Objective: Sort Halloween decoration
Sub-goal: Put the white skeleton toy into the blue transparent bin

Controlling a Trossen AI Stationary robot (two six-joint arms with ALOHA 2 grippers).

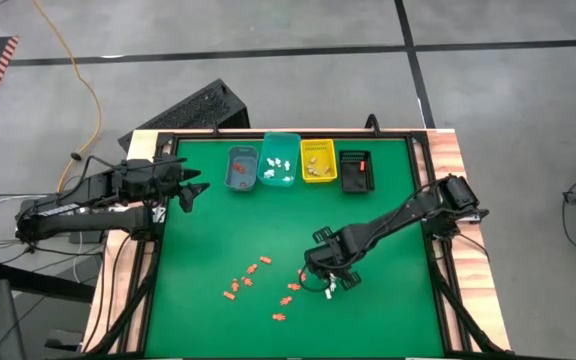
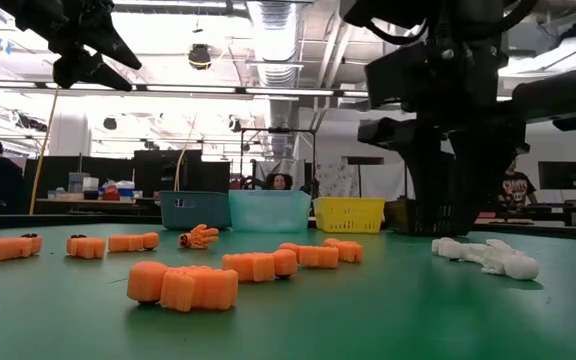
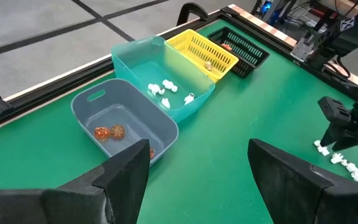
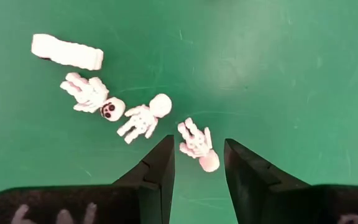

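Several tiny orange figurines [image 1: 258, 283] lie scattered on the green mat, and in the low view they lie across the foreground [image 2: 183, 286]. A few white skeleton pieces [image 4: 143, 119] lie under my right gripper [image 1: 334, 280]. That gripper is open and points down, with one white skeleton [image 4: 197, 144] lying flat on the mat between its fingertips, which stand on either side of it. My left gripper [image 1: 192, 191] is open and hovers high near the mat's left edge, away from the pieces.
Along the far edge stands a row of small bins: a blue-grey one [image 3: 104, 106] holding orange-brown pieces, a teal one [image 3: 132, 59] holding white pieces, a yellow one [image 3: 194, 43] and a black one [image 3: 247, 56]. A white block [image 4: 67, 51] lies near the skeletons. People are in the room behind.
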